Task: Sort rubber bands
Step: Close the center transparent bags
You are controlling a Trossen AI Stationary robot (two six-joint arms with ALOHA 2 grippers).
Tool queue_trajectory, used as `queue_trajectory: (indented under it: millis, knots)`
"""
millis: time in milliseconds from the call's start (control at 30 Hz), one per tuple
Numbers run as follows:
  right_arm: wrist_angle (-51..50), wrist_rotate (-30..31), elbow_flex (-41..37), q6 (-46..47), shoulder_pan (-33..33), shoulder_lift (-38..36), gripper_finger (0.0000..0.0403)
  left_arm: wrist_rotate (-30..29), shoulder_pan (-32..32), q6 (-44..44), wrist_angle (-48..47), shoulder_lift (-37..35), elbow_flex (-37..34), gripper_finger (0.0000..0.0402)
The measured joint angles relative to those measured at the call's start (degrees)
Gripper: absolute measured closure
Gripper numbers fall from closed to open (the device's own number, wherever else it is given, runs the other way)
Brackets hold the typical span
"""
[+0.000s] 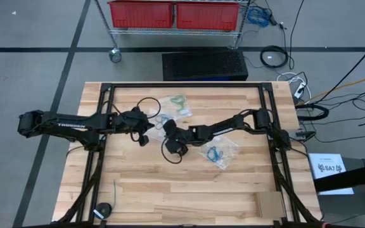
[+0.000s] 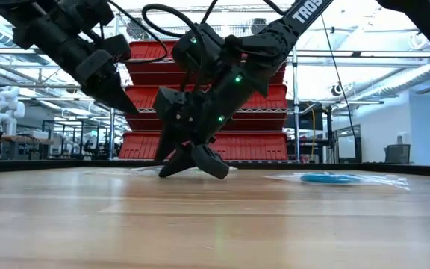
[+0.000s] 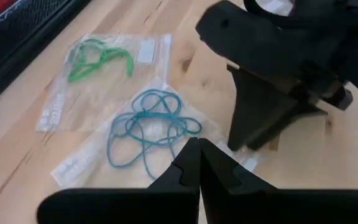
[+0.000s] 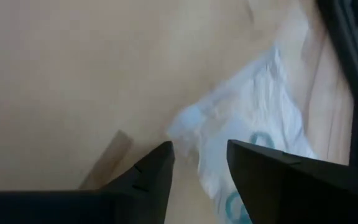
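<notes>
Three clear bags lie on the wooden table. One holds light green rubber bands [image 3: 98,56] [image 1: 178,101]. One carries dark teal rubber bands [image 3: 149,127]. One holds bright blue rubber bands [image 1: 215,153] [image 2: 327,178]. My left gripper [image 3: 197,163] [image 1: 146,134] is shut and hangs above the table, just left of the teal bag. My right gripper [image 4: 201,152] [image 1: 168,128] is open and slants down low over the teal bag's edge [image 4: 253,118]; a corner of the bag lies between its fingers. My right gripper slants down from the table's right side, its fingertips [image 2: 192,164] low at the tabletop on either side of the bag's corner [image 4: 194,124]. I cannot tell whether they touch the bag or the wood.
A black cable loop [image 1: 146,102] arches in the air by my left gripper. A small black puck [image 1: 103,209] sits near the front left, and a wooden block [image 1: 270,204] near the front right. Red bins [image 1: 173,14] stand on a rack beyond the far edge.
</notes>
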Motion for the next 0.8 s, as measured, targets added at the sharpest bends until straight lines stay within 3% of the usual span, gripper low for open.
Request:
queue_trajectory:
  millis: [333, 533, 633, 800]
  knots:
    - [6.02, -0.19, 0.37, -3.17, 0.09, 3.53, 0.0297, 0.05, -0.02, 0.02, 2.93, -4.4, -2.43, 0.04]
    - [3.26, 1.9, 0.4, -0.75, 0.05, 3.31, 0.0336, 0.11, -0.09, 0.04, 2.52, -5.82, -2.43, 0.04]
    - [-2.45, 2.7, 0.18, 0.04, 0.69, 1.69, 0.033, 0.25, -0.48, 0.07, 2.14, -6.19, -2.43, 0.04]
    - [-3.11, 3.07, 0.13, 0.4, 1.27, 1.1, 0.0286, 0.31, -0.83, 0.36, 2.23, -6.27, -2.43, 0.04]
